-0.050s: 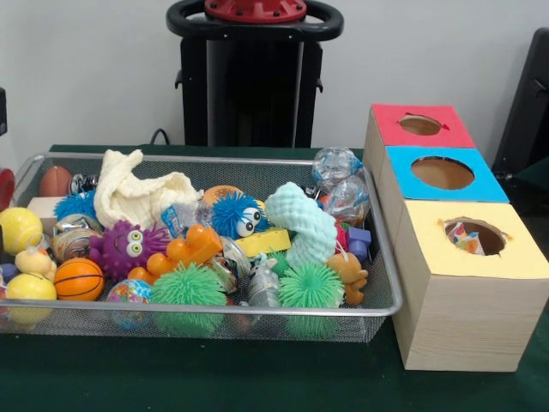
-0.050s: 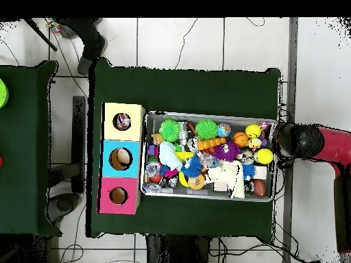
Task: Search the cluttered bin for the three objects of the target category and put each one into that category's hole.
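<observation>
A wire mesh bin [image 1: 384,302] holds several toys. Among them are two green spiky balls [image 1: 188,287], a purple spiky ball with eyes [image 1: 129,247], a blue one with eyes [image 1: 236,215], a small basketball [image 1: 78,279], yellow balls [image 1: 19,228], a cream cloth [image 1: 141,193] and a mint foam piece [image 1: 300,221]. Right of the bin stands a wooden box with a red hole [image 1: 420,125], a blue hole [image 1: 443,172] and a yellow hole [image 1: 474,236]; something colourful lies inside the yellow one. In the overhead view the arm's black end [image 2: 300,140] hangs just outside the bin's right rim [image 2: 276,157].
Clear crinkly balls [image 1: 339,172] sit in the bin's far right corner, beside the box. A green cloth [image 1: 214,378] covers the table. Overhead, a second green table [image 2: 24,151] stands left of the box [image 2: 122,159], across a narrow gap.
</observation>
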`<act>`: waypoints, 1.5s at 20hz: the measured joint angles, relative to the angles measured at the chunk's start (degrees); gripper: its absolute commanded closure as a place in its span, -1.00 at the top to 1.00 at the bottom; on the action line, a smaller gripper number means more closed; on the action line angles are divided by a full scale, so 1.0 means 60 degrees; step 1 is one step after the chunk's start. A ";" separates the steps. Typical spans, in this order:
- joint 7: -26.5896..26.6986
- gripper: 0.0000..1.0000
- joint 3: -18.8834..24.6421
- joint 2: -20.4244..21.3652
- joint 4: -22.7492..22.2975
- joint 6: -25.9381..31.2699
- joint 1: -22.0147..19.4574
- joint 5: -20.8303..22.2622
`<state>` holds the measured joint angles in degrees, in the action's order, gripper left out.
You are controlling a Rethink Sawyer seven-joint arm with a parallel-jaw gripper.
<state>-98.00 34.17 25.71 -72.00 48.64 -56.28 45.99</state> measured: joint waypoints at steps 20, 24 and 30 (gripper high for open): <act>0.0000 -1.00 -0.0006 0.0023 -0.0001 0.0000 0.0242 0.0053; 0.0000 -1.00 -0.0006 0.0029 -0.0002 0.0000 0.0242 0.0050; 0.0000 -1.00 0.0014 0.0318 -0.0184 0.0000 0.0205 -0.0207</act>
<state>-98.00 34.25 27.62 -73.10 48.64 -55.05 44.75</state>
